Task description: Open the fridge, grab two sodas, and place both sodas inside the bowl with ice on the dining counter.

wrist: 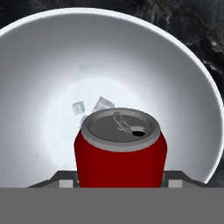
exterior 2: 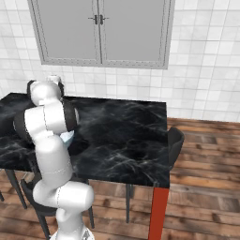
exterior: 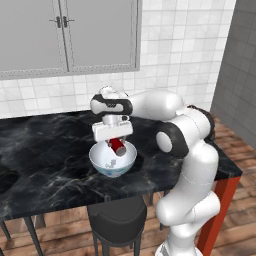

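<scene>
My gripper (exterior: 115,144) is shut on a red soda can (exterior: 118,146) and points down into the bowl with ice (exterior: 101,164). The white bowl stands on the black marble dining counter (exterior: 45,165). In the hand view the soda can (wrist: 120,153) sits upright between my fingertips (wrist: 64,183), top and pull tab facing the camera, just above the bowl's inside (wrist: 52,78). Pale ice cubes (wrist: 98,105) lie at the bottom behind it. In the right base view my arm hides most of the bowl (exterior 2: 68,137). The fridge is out of view.
A dark round stool (exterior: 118,221) stands under the counter's near edge, a dark chair (exterior 2: 175,139) at its right end. The counter has a red corner leg (exterior 2: 158,213). Grey wall cabinets (exterior: 70,35) hang over the tiled wall behind.
</scene>
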You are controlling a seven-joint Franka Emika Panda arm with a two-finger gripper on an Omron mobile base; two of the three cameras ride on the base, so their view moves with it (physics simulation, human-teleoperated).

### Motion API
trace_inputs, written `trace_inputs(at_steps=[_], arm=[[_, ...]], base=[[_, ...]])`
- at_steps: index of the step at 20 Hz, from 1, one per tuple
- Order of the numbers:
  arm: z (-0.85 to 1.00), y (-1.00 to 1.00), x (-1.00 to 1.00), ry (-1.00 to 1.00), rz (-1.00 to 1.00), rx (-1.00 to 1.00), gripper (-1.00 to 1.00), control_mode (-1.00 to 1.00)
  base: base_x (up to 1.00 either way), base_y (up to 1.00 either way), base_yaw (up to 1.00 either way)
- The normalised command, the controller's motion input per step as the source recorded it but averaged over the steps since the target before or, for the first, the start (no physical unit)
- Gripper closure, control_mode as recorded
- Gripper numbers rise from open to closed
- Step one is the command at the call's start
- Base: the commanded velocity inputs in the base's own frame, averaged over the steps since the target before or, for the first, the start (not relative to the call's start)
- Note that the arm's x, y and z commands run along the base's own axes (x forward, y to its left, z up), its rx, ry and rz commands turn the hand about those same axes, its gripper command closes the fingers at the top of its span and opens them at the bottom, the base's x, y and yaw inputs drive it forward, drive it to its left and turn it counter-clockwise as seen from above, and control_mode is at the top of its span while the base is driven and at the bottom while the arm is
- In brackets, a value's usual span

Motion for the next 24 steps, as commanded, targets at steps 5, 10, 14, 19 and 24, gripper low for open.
trace_inputs(at_steps=[5,10,14,19,24], arm=[[-0.25,0.16,0.15,0.08,0.0,-0.03,1.0,-1.0],[-0.24,0.19,0.09,0.07,0.0,-0.04,1.0,-1.0],[-0.25,0.15,0.1,0.06,0.0,-0.04,1.0,-1.0],[-0.21,0.1,0.08,0.03,0.0,-0.04,1.0,-1.0],[-0.11,0.03,0.0,0.0,0.0,-0.01,1.0,-1.0]], base=[[0.0,0.0,0.0],[0.0,0.0,0.0],[0.0,0.0,0.0],[0.0,0.0,0.0],[0.0,0.0,0.0]])
